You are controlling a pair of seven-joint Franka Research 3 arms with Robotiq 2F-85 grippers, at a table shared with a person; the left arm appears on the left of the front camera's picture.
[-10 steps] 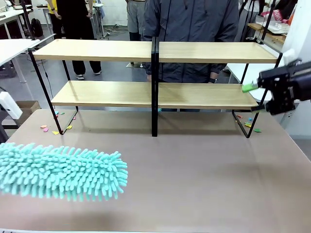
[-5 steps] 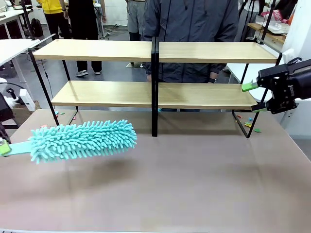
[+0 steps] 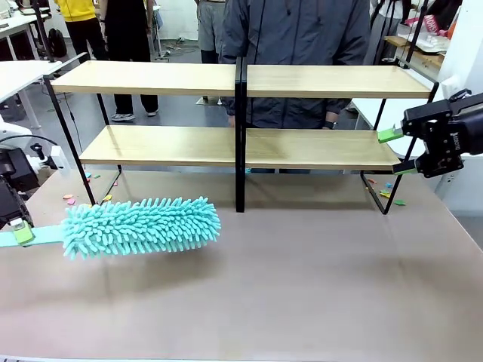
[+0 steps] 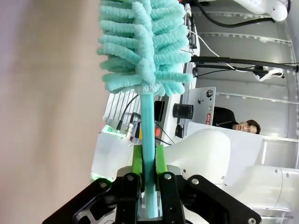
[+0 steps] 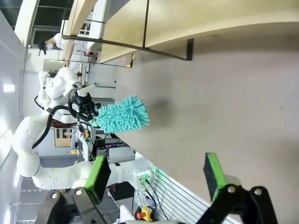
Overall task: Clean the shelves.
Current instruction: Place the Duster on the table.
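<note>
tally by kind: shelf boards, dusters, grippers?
Shelf boards: 4, on the shelves
Duster: 1, teal, handle between the left gripper's pads
Grippers: 2, right gripper open
Total: 7

shelves (image 3: pixel 158 145): light wood, black metal | duster (image 3: pixel 142 225): fluffy chenille | table (image 3: pixel 317 279): matt

The brown surface (image 3: pixel 317 279) lies under even, bright indoor light, with small coloured scraps (image 3: pixel 84 197) scattered near its far left and far right corners. Beyond its far edge stands a person in a dark grey jacket (image 3: pixel 298 34) on a grey floor (image 3: pixel 181 109), with other people farther back. White tables (image 3: pixel 19 74) stand off the far left corner.
</note>
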